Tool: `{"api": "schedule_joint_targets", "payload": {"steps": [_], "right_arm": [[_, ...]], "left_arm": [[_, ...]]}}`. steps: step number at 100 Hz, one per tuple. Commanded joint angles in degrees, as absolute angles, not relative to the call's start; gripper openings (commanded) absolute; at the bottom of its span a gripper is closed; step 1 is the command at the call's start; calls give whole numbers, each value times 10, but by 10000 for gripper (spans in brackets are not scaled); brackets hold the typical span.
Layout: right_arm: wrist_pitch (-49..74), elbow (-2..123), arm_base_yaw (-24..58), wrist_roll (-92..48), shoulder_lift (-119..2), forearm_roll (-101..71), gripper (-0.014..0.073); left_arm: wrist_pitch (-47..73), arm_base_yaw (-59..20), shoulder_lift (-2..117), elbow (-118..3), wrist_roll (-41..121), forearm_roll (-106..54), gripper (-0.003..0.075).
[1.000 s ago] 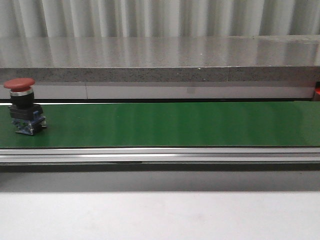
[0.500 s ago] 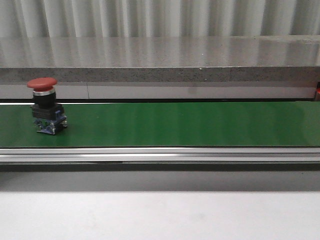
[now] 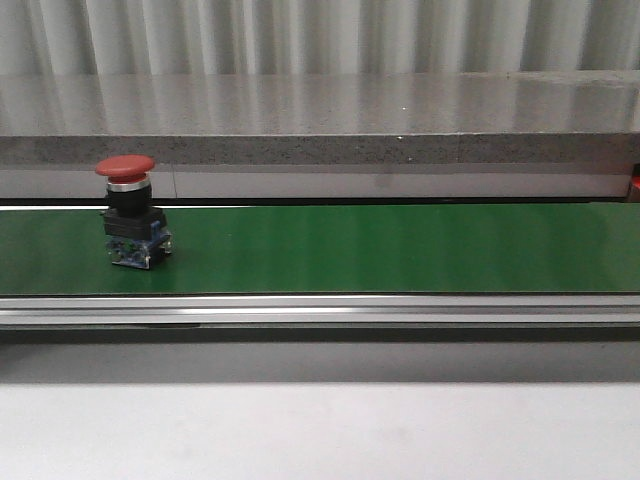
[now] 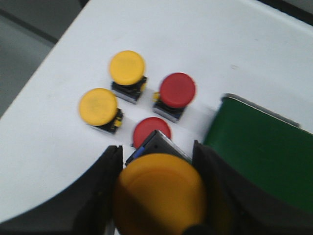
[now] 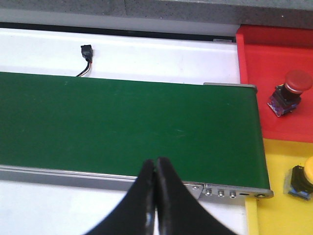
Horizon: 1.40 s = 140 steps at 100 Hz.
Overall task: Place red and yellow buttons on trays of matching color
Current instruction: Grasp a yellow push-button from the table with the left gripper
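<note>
The left gripper (image 4: 159, 196) has its fingers (image 4: 105, 188) clamped on a yellow button (image 4: 161, 193), whose big cap fills the space between them and hides most of what lies below; the cap's lower edge is cut off by the frame. Just past that cap, on the white counter (image 4: 49, 142), sit two more yellow buttons (image 4: 99, 106) and two loose red buttons (image 4: 177, 91), the nearer red one half hidden behind the held button's body. The whole left wrist view is a little blurred. Beside this cluster begins the green belt (image 3: 400, 248).

On the belt, toward its left end in the front view, a red button (image 3: 130, 212) stands upright.

The right gripper (image 5: 155, 169) hangs over the belt's near rail with its fingers pressed together, holding nothing. Past the belt's far end lie a red tray (image 5: 259, 73) carrying a red-capped button (image 5: 291, 92) and a yellow tray (image 5: 274, 200) with a yellow-capped button (image 5: 301, 181) cut off at the frame's edge. A small black connector (image 5: 86, 51) lies beyond the belt.

Behind the belt runs a speckled grey ledge (image 3: 320, 150) under corrugated wall panels (image 3: 320, 35).
</note>
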State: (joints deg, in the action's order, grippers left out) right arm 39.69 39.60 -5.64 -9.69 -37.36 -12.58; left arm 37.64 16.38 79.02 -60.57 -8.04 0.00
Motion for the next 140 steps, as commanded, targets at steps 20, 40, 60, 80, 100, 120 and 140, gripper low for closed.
{"api": "schedule_joint_targets", "payload": {"steps": [20,40,60,80,100,120,140], "right_arm": [[363,410,-56,-102,-372,-129,-67],[363,410,-56,-102,-372,-129,-67],[363,410,-56,-102,-372,-129,-67],[363,410,-56,-102,-372,-129,-67],[363,410,-56,-102,-372,-129,-67],[363,410,-56,-102,-372,-129,-67],[363,410,-56,-102,-372,-129,-67]], "left_arm": [[367,58,784,-621,-64,5,-20],[367,50,809,-621,-64,9,-20],[371,50,844,-621,-64,9,-20],[370,50,854,-621,-64,6,-18],[402,50,854,-643,-34,-4,242],[416,50,854,-646,-20,-17,666],[420,35,844,-660,-8,-17,661]]}}
